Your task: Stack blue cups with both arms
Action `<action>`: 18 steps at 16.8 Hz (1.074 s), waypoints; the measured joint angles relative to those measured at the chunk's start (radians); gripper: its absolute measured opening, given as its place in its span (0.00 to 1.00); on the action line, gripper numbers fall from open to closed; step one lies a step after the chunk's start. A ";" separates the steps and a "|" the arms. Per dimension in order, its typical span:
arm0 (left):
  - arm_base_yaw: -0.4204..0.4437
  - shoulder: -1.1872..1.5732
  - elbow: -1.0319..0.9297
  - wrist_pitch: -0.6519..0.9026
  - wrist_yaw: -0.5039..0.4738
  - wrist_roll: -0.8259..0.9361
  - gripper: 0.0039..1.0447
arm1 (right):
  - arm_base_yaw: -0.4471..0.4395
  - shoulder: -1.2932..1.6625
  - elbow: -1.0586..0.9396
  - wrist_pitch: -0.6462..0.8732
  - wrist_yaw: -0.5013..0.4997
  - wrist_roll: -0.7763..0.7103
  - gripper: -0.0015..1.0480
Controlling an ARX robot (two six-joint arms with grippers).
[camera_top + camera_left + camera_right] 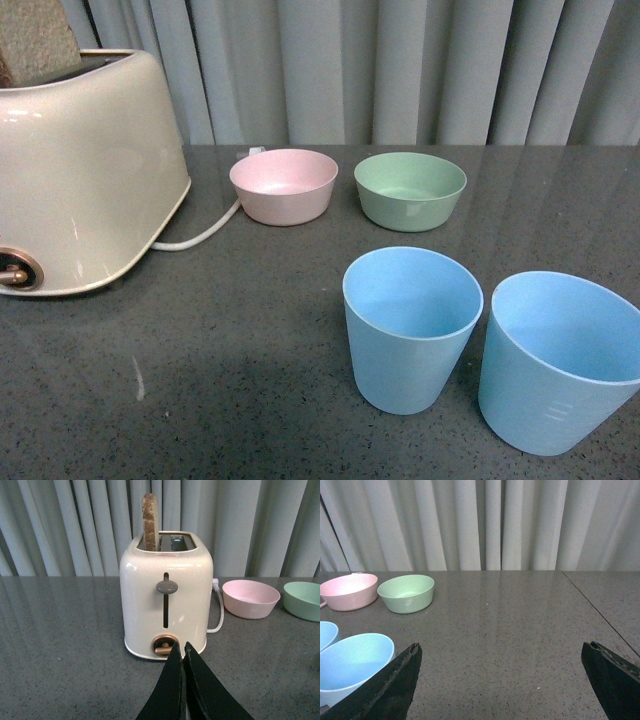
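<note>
Toaster (80,170): I'm seeing cream.
Bowl nearer toaster (283,186): showing pink.
Farther bowl (410,190): showing green.
Cup nearer toaster (411,330), farther cup (560,365): both showing light blue.

Closed left gripper (182,649), wide right gripper (501,649).
The left one's black fingers (169,690) press together; the right one's stand far apart.

The place looked like a kitchen counter staged in a curtained room. A dark, speckled, stone-like countertop (250,340) carried a cream toaster (80,170), with a slice of bread (149,522) standing in one slot and a white cord (200,238) trailing from it. Plain plastic tableware stood there too: a pink bowl (284,186) and a green bowl (410,190) toward the back edge, a blue cup (410,330) and a second blue cup (560,360) nearer the front. Pale grey pleated curtains (400,70) hung behind the countertop.
</note>
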 joint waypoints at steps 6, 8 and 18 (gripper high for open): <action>0.001 -0.146 0.000 -0.154 -0.002 0.000 0.01 | 0.000 0.000 0.000 0.000 0.000 0.000 0.94; 0.001 -0.146 0.000 -0.154 0.000 -0.002 0.14 | 0.000 0.000 0.000 0.000 0.000 0.000 0.94; 0.001 -0.146 0.000 -0.154 0.000 -0.001 0.94 | 0.010 0.496 0.428 -0.048 -0.208 0.196 0.94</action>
